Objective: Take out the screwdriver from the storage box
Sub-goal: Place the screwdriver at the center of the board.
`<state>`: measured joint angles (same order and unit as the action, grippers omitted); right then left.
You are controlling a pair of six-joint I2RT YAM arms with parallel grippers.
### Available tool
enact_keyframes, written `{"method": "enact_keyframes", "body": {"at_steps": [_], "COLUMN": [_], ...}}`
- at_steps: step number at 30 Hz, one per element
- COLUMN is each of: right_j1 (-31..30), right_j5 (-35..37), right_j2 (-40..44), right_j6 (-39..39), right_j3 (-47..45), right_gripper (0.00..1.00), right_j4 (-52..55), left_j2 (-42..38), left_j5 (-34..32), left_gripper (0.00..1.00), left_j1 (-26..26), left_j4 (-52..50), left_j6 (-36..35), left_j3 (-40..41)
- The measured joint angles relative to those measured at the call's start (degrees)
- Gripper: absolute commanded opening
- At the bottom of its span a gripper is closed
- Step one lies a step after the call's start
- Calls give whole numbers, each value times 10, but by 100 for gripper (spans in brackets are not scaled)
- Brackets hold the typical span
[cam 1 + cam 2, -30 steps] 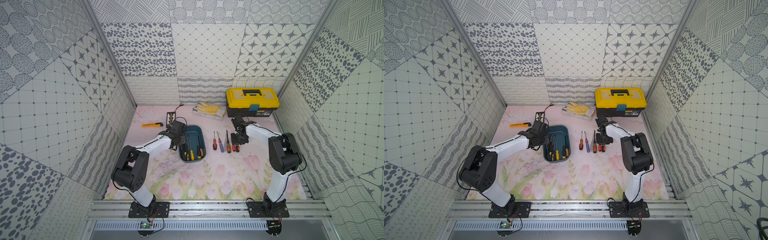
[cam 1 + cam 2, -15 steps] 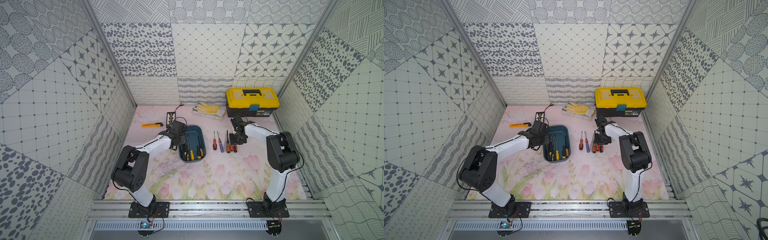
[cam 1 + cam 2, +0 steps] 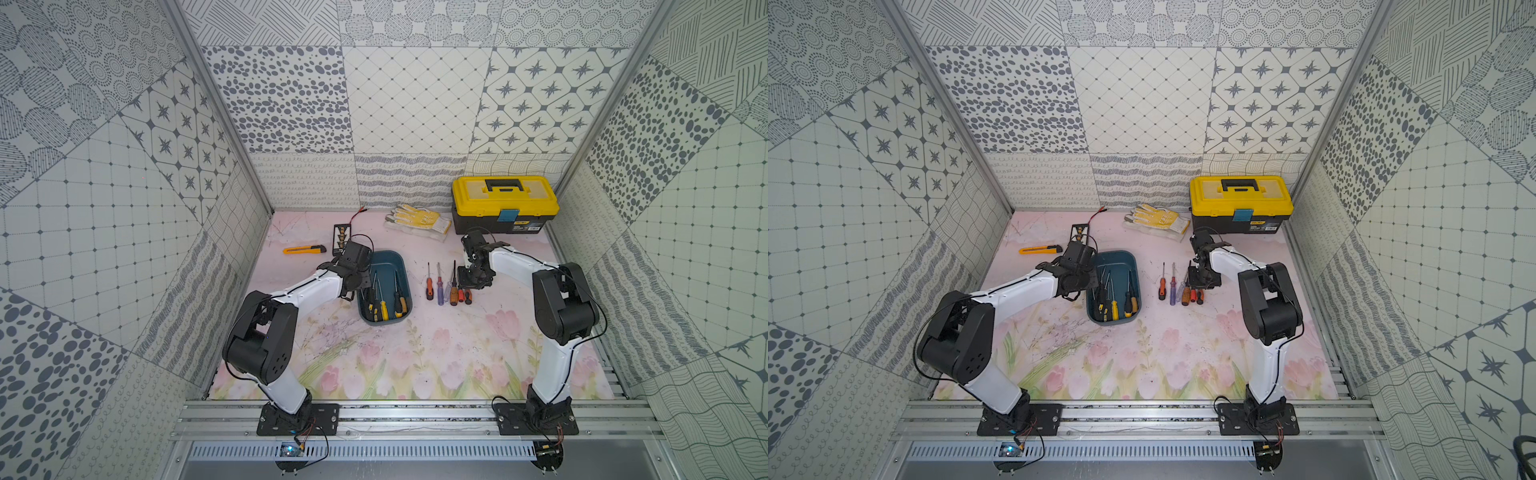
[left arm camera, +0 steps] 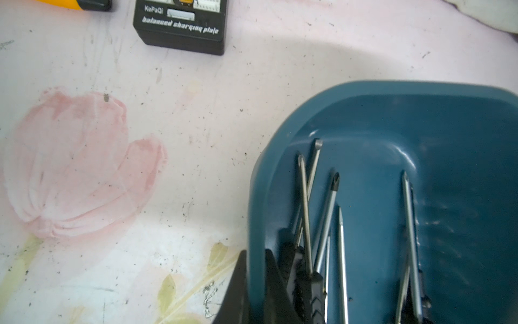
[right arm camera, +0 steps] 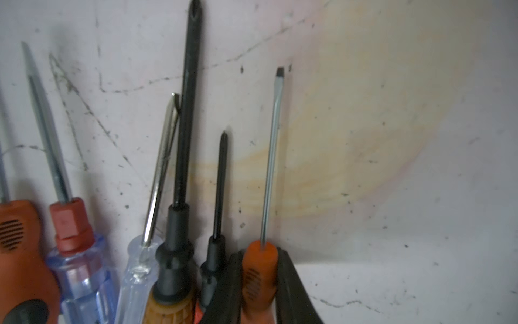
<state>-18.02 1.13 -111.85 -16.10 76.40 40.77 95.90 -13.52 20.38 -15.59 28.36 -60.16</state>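
Observation:
The teal storage box (image 3: 386,252) (image 3: 1115,252) sits mid-table with several yellow-and-black-handled screwdrivers (image 3: 384,307) (image 4: 305,213) in it. My left gripper (image 3: 360,287) (image 4: 255,261) is shut on the box's left wall (image 4: 256,196), one finger outside and one inside. My right gripper (image 3: 468,286) (image 5: 260,262) is shut on a small orange-handled flat screwdriver (image 5: 259,269) (image 3: 1200,296). It holds this tool low over the mat, at the right end of a row of several screwdrivers (image 3: 440,289) (image 5: 179,157) lying to the right of the box.
A yellow-lidded black toolbox (image 3: 504,203) stands at the back right, with yellow work gloves (image 3: 417,220) beside it. A yellow utility knife (image 3: 303,249) and a black charging plate (image 3: 340,239) (image 4: 179,28) lie behind the box on the left. Patterned walls close in three sides.
My right arm has drawn slightly left and down, bringing the orange-handled screwdriver in beside the row. The left arm and the box have not moved.

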Motion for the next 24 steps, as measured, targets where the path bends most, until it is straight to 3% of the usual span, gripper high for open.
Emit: {"method": "enact_keyframes", "body": {"at_steps": [4,7,11,24], "right_j1": [0,0,0,0], "right_j5": [0,0,3,9], "right_j2": [-2,-3,-3,-2], "right_j6": [-2,-2,-5,-15], "right_j3": [0,0,0,0], "right_gripper": [2,16,25,31], "right_j4": [-2,-2,-2,-4], "left_j2": [0,0,0,0], "left_j5": [0,0,0,0], "left_gripper": [0,0,0,0], "left_j1": [0,0,0,0], "left_j4": [0,0,0,0], "left_j6": [0,0,0,0], "left_j3": [0,0,0,0]}}
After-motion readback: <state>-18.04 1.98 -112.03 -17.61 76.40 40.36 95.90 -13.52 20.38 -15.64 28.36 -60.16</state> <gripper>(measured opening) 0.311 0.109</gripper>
